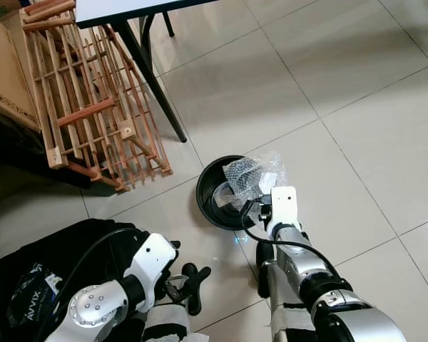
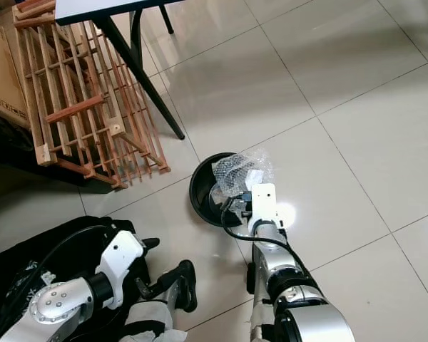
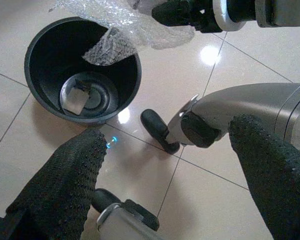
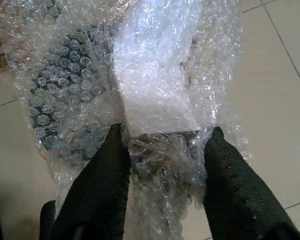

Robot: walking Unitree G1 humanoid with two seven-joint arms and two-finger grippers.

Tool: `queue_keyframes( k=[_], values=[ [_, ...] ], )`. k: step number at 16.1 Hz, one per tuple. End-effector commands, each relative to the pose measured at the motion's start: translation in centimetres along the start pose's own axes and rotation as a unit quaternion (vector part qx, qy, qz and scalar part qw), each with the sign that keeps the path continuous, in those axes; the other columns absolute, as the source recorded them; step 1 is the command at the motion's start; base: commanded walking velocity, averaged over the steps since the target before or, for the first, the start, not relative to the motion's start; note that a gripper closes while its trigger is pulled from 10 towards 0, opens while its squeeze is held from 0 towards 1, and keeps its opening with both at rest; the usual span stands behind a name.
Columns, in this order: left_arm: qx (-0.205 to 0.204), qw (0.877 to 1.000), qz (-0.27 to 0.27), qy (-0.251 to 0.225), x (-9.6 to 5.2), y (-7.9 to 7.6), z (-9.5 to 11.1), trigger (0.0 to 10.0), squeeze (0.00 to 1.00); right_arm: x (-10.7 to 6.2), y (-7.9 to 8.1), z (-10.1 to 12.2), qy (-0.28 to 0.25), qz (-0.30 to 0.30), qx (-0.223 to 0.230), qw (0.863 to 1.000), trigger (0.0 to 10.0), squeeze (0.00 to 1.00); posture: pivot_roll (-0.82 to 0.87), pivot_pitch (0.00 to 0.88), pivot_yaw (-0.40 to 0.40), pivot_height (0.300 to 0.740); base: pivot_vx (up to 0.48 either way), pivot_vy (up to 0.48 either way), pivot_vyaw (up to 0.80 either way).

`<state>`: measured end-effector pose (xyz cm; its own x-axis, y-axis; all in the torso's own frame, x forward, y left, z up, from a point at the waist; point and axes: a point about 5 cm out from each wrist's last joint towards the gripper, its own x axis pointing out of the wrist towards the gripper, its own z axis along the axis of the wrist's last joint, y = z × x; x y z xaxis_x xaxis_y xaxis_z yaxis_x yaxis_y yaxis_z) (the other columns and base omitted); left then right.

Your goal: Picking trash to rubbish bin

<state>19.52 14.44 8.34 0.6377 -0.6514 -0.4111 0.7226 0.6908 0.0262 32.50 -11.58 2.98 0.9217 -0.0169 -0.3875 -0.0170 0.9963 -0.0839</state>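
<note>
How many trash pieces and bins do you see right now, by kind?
Bubble wrap, held by the right gripper over the bin: 1
Scrap in the bin's bottom: 1
Black rubbish bin: 1
Total: 3

Glossy pale floor tiles [image 1: 328, 78] reflect a bright light. A wooden slatted rack [image 1: 93, 107] leans beside a cardboard box [image 1: 7, 71]. A dark table leg [image 1: 153, 82] stands nearby.
</note>
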Motion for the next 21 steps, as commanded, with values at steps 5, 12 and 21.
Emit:
queue_keyframes(
  k=[5,12,21],
  values=[
    [-0.008,1.0,-0.001,0.021,-0.69,-0.5,-1.0,10.0,0.0,-0.44,0.49,-1.31,0.015,-0.002,-0.006,1.0,10.0,1.0,0.19,0.565,0.152,0.74,0.0,0.0,0.0],
    [-0.009,1.0,0.0,0.022,-0.71,-0.62,-1.05,10.0,0.0,-0.46,0.4,-1.35,0.013,-0.003,-0.007,1.0,10.0,1.0,0.19,0.572,0.149,0.74,0.0,0.0,0.0],
    [-0.008,1.0,0.0,0.023,-0.63,-0.62,-1.11,10.0,0.0,-0.48,0.4,-1.45,0.014,-0.001,-0.009,1.0,10.0,1.0,0.18,0.573,0.146,0.74,0.0,0.0,0.0]
  ],
)
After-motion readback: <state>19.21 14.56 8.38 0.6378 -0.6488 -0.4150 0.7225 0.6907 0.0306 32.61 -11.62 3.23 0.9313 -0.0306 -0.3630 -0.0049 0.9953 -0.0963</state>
